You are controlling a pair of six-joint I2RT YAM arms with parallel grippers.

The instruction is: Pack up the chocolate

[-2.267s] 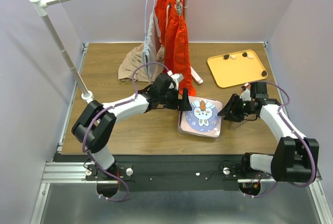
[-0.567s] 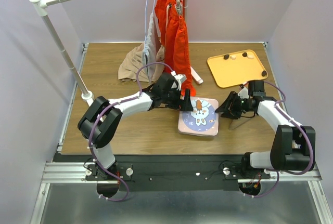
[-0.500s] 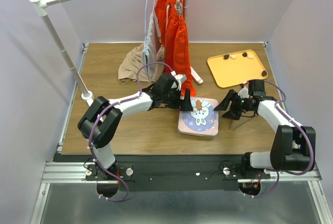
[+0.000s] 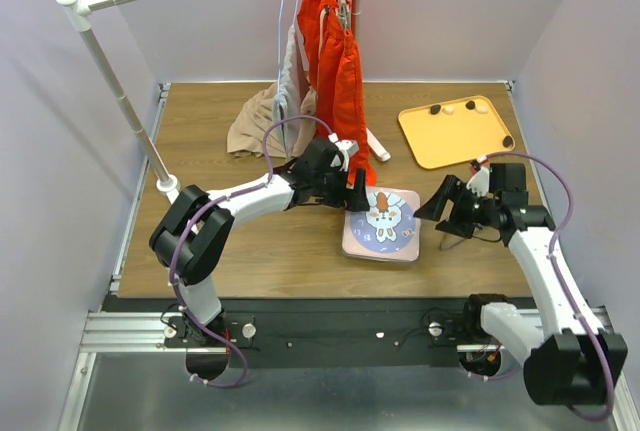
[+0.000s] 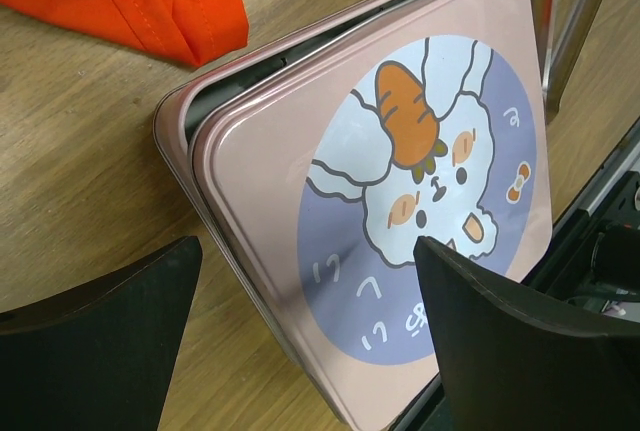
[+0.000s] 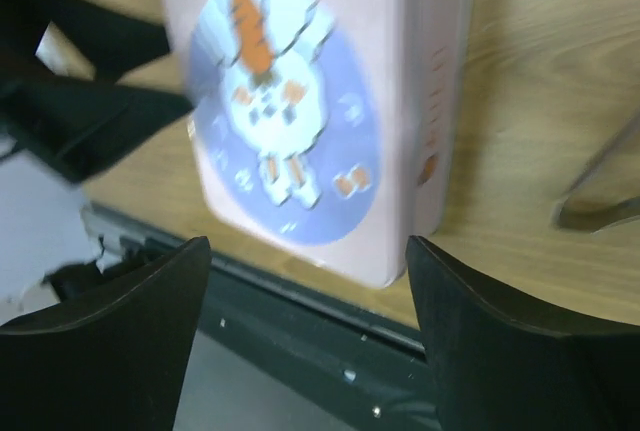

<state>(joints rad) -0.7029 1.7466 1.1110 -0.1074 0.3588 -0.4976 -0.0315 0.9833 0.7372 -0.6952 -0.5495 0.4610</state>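
Right jaws have spread beside the rabbit tin (image 4: 383,224), lettering unreadable

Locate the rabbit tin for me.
Top view: the pink rabbit tin lies near the centre of the table, between the left gripper and the right gripper, nearer the arms than the orange tray.

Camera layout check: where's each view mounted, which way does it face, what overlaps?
Top external: above and behind the bases, looking down on the wooden table; both arms show, left gripper and right gripper flanking the pink tin.
Left wrist: on the left arm, looking down at the tin's rabbit lid; its open black fingers fill the bottom corners.
Right wrist: on the right arm, facing the tin from the opposite side, blurred; its open fingers at the bottom.
Shared: all three show the tin.
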